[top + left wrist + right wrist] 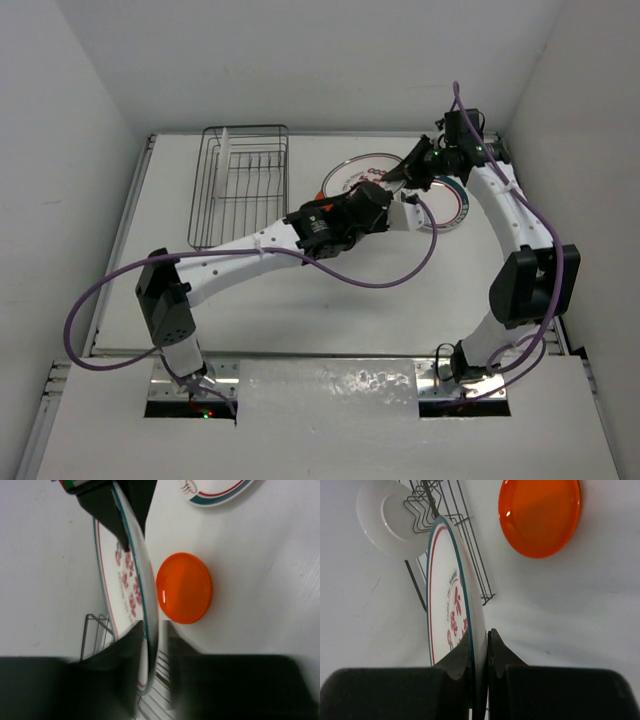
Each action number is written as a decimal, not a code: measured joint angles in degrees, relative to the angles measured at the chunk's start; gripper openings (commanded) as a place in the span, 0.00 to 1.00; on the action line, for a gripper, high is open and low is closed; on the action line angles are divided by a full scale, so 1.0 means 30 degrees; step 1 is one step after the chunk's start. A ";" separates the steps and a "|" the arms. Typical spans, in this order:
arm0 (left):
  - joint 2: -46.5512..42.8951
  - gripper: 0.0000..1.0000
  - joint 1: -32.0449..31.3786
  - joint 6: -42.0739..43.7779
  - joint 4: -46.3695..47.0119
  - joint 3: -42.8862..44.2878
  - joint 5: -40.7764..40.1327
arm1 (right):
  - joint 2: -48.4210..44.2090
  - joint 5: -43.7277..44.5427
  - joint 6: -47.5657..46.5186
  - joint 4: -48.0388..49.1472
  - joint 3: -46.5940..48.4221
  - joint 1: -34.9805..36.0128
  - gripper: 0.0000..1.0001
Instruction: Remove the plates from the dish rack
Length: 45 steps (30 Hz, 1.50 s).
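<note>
The right pincer (481,636) is clamped shut on the rim of a white plate with a teal-and-red ring (451,595), which runs edge-on straight out from between its fingers. The left pincer (154,639) straddles a nearby stretch of that rim, with a thin sliver of light beside one finger, so I cannot tell whether it grips or only brackets the plate. The plate hangs above the tabletop (330,320) between the two arms, just right of the dish rack (240,185). Below it lie an orange plate (184,587) and, further right, a second ringed plate (452,207). One plain white plate (387,522) appears to stand among the rack's dividers at the far left. This looks like a handover. Once the left pincer lets go, the right one would have to swing its plate right and lay it flat. The left arm is nearer the rack.
</note>
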 measured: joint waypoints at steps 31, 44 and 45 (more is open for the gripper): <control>-0.5107 1.00 1.0571 -1.7901 -0.4517 -0.0940 0.0197 | -0.0044 1.3012 0.1239 1.1089 -1.0994 -0.5617 0.81; -0.4036 1.00 1.5591 -2.0108 -0.5748 0.0772 0.2273 | 0.5741 1.1511 -0.0248 0.3861 -0.3373 -0.4648 0.99; -0.3942 1.00 1.5744 -2.0072 -0.5734 0.0882 0.2317 | 0.5646 1.1438 -0.0408 0.3279 -0.3497 -0.4583 0.99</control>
